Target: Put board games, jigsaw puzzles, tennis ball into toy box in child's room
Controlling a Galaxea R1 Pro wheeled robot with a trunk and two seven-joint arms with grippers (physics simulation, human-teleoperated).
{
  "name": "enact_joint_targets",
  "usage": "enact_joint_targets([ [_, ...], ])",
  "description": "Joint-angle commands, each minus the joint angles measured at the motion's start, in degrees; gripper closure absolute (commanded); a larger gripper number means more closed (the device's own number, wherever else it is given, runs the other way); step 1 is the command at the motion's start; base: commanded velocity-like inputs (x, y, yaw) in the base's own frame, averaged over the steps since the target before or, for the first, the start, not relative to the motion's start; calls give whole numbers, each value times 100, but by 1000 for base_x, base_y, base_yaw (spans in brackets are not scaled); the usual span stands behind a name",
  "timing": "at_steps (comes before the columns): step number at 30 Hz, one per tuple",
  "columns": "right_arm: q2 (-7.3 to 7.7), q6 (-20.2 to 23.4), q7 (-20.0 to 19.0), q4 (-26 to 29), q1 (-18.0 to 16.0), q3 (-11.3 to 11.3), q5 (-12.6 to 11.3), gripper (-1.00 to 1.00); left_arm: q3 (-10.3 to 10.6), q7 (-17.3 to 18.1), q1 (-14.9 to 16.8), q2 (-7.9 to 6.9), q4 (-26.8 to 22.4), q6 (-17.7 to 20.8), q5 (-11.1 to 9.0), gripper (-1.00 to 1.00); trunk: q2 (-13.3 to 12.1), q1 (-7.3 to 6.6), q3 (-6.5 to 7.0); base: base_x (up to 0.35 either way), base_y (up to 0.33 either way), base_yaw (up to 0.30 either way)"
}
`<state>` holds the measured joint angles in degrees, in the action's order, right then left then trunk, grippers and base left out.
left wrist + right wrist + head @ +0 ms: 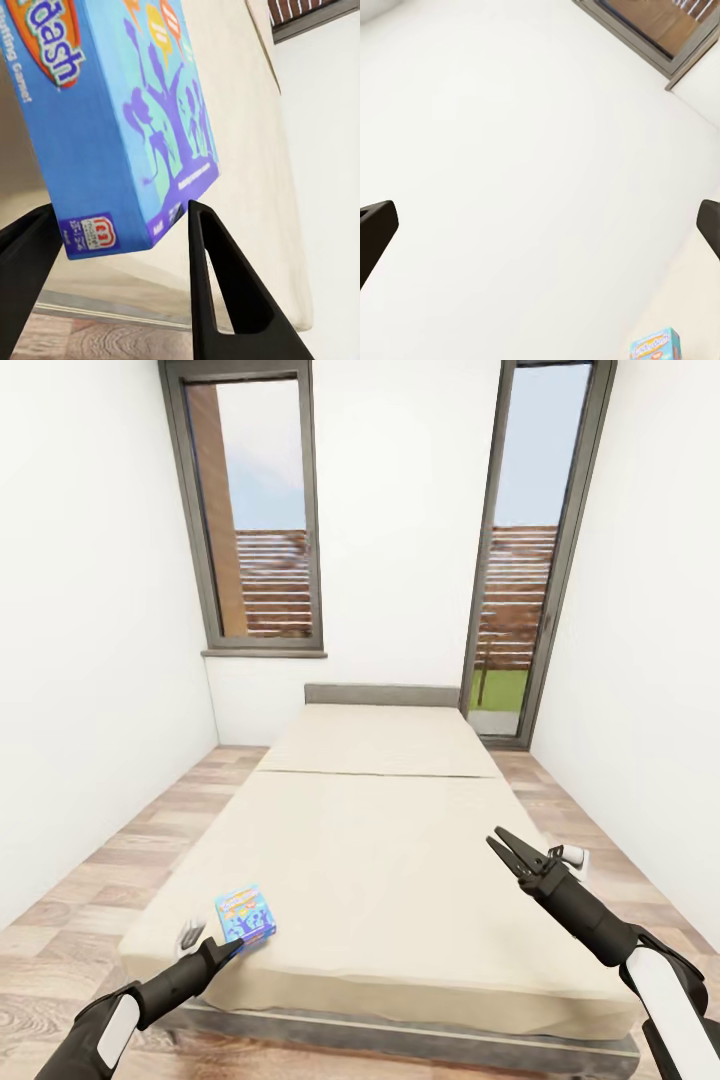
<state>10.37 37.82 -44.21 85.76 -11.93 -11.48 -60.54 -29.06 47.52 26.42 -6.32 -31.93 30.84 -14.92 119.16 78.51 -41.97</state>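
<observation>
A blue board game (245, 914) lies near the front left corner of the bed (380, 830), which has a beige cover. My left gripper (228, 948) is at the box's near corner. In the left wrist view the two black fingers (206, 255) press either side of that corner of the board game (127, 112), shut on it. My right gripper (494, 835) hangs open over the bed's right side with nothing between its fingers. In the right wrist view the right gripper (540, 225) faces the white wall, with the board game (656, 346) small in the distance.
The bed's grey headboard (382, 694) stands against the far wall between two tall dark-framed windows (262, 510). Wood-plank floor (100, 900) runs along both sides of the bed, with white walls close on left and right.
</observation>
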Motion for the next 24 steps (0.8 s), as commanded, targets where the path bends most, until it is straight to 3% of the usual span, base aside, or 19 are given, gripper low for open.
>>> enact_joint_targets([
  [1, 0, 36, 0, 0, -4, -4, -28, -100, -13, 12, 4, 2, 3, 38, -13, 100, -39, -24, 13, 0, 0, 0],
  [21, 0, 15, 3, -7, -6, 4, -28, -100, 2, 31, 4, 3, 2, 51, -2, 100, -841, -463, 372, 0, 0, 0],
  [24, 0, -46, 7, -7, -7, 5, -22, -100, 11, 95, 4, -29, -37, 85, -2, 100, -841, -463, 372, 0, 0, 0],
])
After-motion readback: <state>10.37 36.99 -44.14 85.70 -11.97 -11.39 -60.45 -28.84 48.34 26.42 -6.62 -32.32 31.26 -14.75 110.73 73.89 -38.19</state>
